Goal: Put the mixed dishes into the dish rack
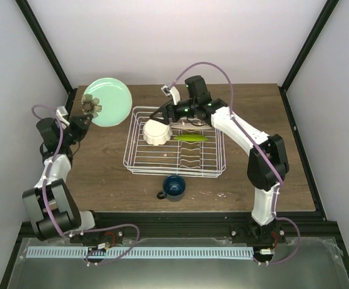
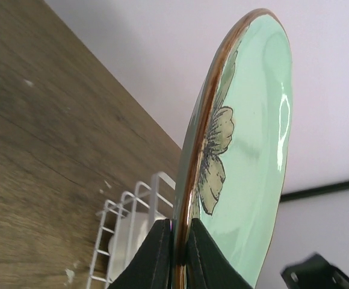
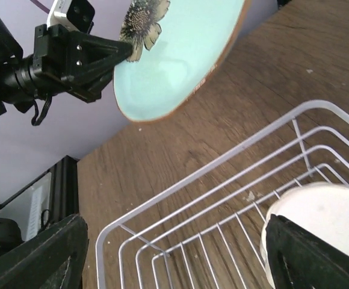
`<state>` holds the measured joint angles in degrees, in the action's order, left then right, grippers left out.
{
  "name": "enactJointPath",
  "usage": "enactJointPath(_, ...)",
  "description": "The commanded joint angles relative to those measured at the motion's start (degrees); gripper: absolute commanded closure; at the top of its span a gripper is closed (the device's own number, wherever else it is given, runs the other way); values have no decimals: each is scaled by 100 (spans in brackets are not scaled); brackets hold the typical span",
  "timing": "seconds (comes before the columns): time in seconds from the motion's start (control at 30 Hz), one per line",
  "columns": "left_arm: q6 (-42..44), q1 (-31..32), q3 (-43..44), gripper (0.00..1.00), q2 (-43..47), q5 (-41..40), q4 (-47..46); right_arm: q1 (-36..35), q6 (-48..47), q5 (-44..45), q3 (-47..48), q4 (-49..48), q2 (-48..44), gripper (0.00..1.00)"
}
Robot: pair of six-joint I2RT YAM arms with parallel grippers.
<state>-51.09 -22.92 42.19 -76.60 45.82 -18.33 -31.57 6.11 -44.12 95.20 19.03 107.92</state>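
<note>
Nearest the lens, left hand: clenched on the lower rim of the mint plate, gripping it edge-on. Holds that plate off the counter at the far left, tilted up, face toward the overhead view.

Just right of it and slightly nearer, the rack; plate rim close to the rack's far-left corner but not over it. Inside the rack: cream bowl at the left, lime dish standing on edge mid-rack, long line running left to right. On the counter at the rack's near side, the mug.

Above the bowl, at the rack's far-left part, right hand: spread wide, nothing between the fingers.

Judged next: carry the plate right to the open right hand, which takes it over and lowers it into a free slot, probably turned to match the lime dish's left-right line. Both arms placed for that; right hand open, waiting to take the plate from the left.
</note>
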Motion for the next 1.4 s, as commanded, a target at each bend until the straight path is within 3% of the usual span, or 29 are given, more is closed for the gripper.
enactJointPath(0.0,246,367,31,100,510,480,-62,31,453,-785,414,-444,293,18)
enactJointPath(0.3,348,1053,-223,100,1014,392,320,33,784,-1221,569,-980,630,17)
enactJointPath(0.6,0,1707,-300,100,897,278,-125,26,987,-1372,598,-1261,833,23)
enactJointPath(1.07,-139,2115,-146,100,397,291,-693,11,1019,-1507,570,-1317,851,85)
enactJointPath(1.1,-94,2116,-139,99,392,289,-648,4,991,-1448,572,-1287,827,88)
enactJointPath(1.23,129,2111,-87,79,365,256,-402,15,802,-1253,610,-1106,719,99)
enactJointPath(1.37,382,2110,-22,59,331,267,-133,33,438,-1038,747,-724,641,99)
